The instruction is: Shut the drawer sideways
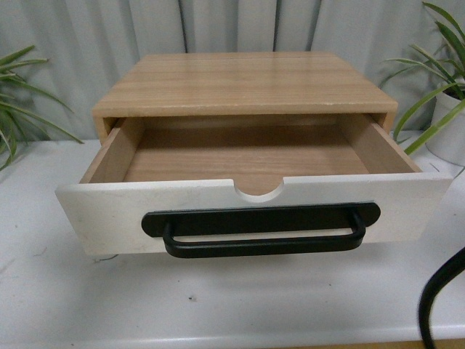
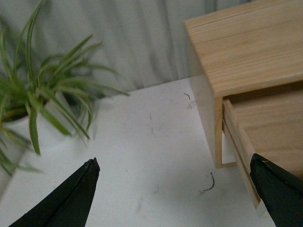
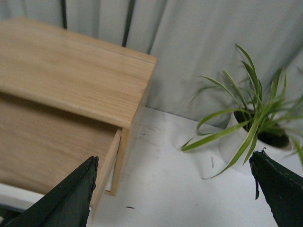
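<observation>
The drawer (image 1: 254, 214) stands pulled far out of a light wood cabinet (image 1: 247, 83). It has a white front, a long black bar handle (image 1: 261, 231) and a semicircular notch in its top edge. It is empty inside. My left gripper (image 2: 175, 189) is open above the white table, to the left of the cabinet; one finger (image 2: 279, 189) overlaps the drawer's wood side (image 2: 239, 146). My right gripper (image 3: 173, 189) is open on the drawer's right side, above the table beside the drawer's side (image 3: 111, 161). Neither gripper shows in the front view.
A potted plant (image 1: 447, 102) stands at the right and plant leaves (image 1: 18, 102) at the left of the cabinet. A grey curtain hangs behind. A black cable (image 1: 439, 291) curves at the table's front right. The white table (image 1: 232, 305) runs in front of the drawer.
</observation>
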`<move>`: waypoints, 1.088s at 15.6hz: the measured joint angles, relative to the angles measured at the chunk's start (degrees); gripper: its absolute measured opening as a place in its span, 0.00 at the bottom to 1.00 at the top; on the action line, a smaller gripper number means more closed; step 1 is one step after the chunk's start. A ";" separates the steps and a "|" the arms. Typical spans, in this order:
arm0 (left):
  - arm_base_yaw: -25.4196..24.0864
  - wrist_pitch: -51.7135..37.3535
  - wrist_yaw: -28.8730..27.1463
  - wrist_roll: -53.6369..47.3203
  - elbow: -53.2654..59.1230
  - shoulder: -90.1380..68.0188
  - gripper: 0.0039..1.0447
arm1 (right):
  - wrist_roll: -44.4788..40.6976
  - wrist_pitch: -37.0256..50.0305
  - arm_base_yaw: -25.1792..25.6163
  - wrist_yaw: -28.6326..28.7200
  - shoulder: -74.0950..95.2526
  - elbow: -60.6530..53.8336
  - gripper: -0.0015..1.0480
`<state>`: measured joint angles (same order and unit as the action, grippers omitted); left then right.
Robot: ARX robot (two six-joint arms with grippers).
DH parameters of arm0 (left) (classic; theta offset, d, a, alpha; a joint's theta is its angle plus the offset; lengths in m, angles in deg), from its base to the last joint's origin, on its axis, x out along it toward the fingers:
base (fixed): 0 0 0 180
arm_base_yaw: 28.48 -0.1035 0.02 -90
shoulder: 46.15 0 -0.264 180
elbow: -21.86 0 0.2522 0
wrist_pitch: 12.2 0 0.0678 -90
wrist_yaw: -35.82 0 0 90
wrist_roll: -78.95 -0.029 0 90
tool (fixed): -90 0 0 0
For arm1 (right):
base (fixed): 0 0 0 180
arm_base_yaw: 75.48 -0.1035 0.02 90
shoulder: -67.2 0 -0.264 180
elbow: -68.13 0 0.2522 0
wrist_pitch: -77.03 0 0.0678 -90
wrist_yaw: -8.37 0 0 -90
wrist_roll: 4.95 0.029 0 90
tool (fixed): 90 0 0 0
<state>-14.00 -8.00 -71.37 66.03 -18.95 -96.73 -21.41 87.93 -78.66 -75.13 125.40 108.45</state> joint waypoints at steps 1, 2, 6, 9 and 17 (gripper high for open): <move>0.50 -0.15 0.02 -0.72 -0.26 -0.46 0.94 | -1.51 -0.02 -0.24 -0.02 0.37 0.22 0.94; 1.51 -0.59 0.00 -4.44 -0.63 -1.20 0.94 | -3.78 -0.02 -0.66 -0.02 1.09 0.59 0.94; 9.38 1.88 2.03 -32.06 -2.21 -4.74 0.94 | -34.80 -7.17 -2.86 0.39 3.61 2.75 0.94; 12.37 1.75 2.03 -49.72 -3.39 -10.34 0.94 | -61.59 -15.72 -5.95 0.37 7.13 4.92 0.94; 12.37 -7.93 0.00 -55.01 -5.75 -25.22 0.94 | -65.33 -12.31 -9.99 -1.66 18.78 9.64 0.94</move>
<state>-1.63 -15.94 -71.37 11.01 -24.70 -121.96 -86.74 75.63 -88.65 -76.79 144.17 118.09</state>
